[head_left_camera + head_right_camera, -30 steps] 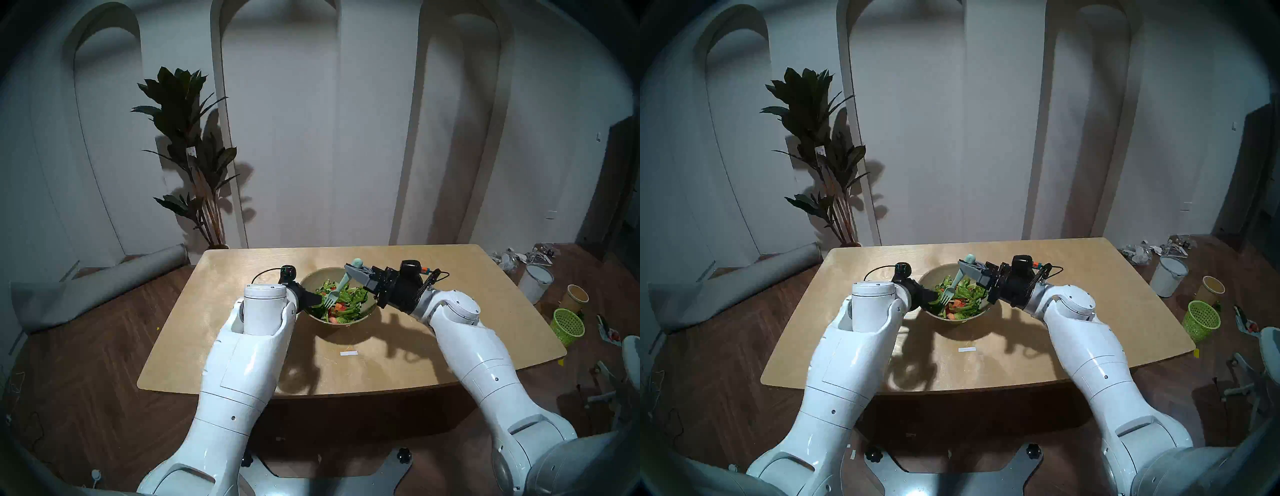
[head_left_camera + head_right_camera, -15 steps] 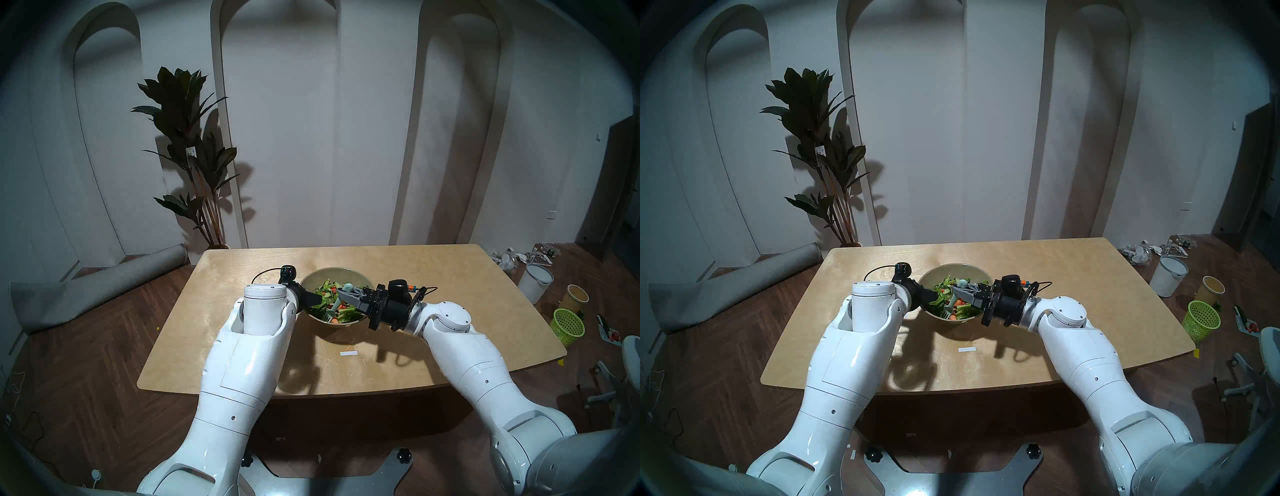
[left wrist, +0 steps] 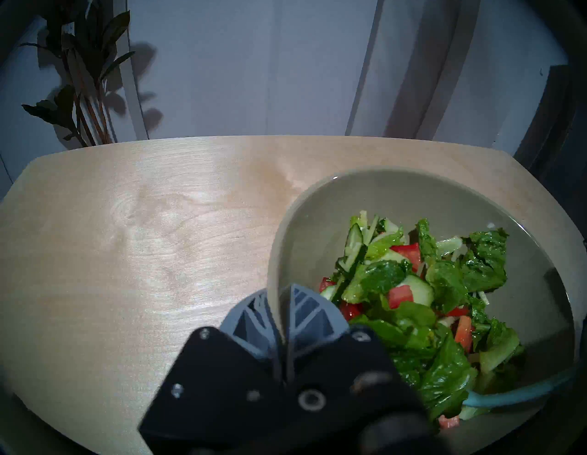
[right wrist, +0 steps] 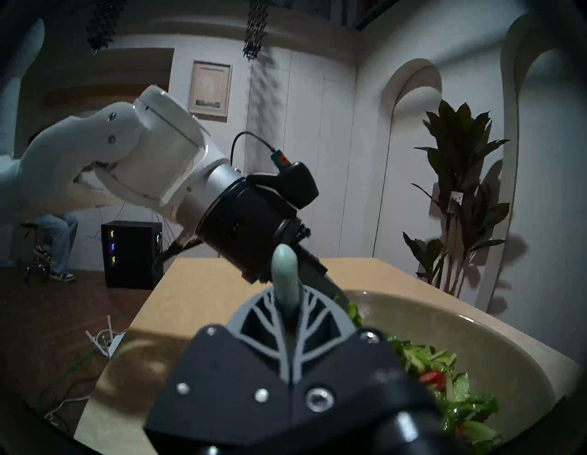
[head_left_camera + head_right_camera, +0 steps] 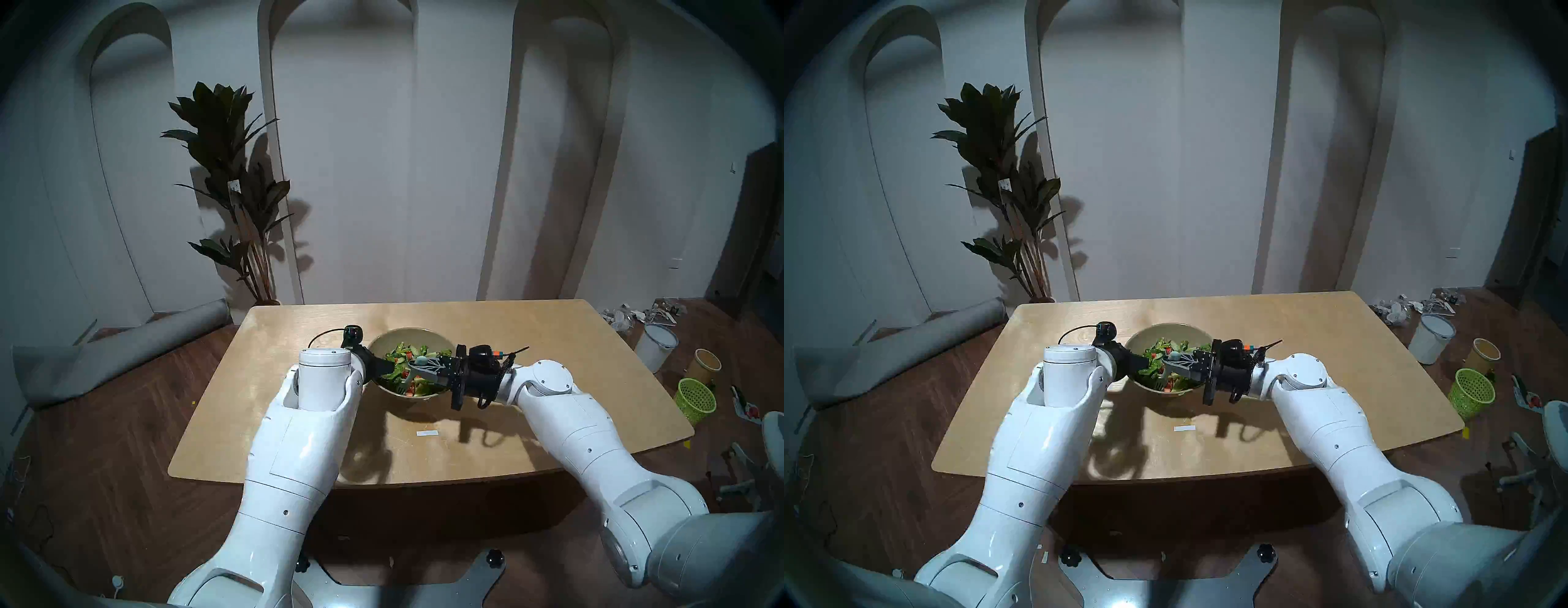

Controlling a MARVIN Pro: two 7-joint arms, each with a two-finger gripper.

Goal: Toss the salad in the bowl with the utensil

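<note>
step: mid-toss | right tool (image 5: 418, 368) pinching slim mint-green plastic fork (image 5: 408, 381), tines in chopped leafy salad (image 3: 422, 305) | left tool (image 3: 279, 305) clamped on olive-beige round bowl (image 5: 407, 335) rim, frame centre | next: lift and turn leaves

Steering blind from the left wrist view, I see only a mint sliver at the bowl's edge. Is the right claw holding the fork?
Observer: Yes. The right claw is shut on the fork, whose rounded handle end sticks out past the fingers.
Operator: Where are the tines?
Observer: Down in the salad, toward the near side of the bowl.
Operator: What lies in front of the bowl?
Observer: A small white strip on the table.
</note>
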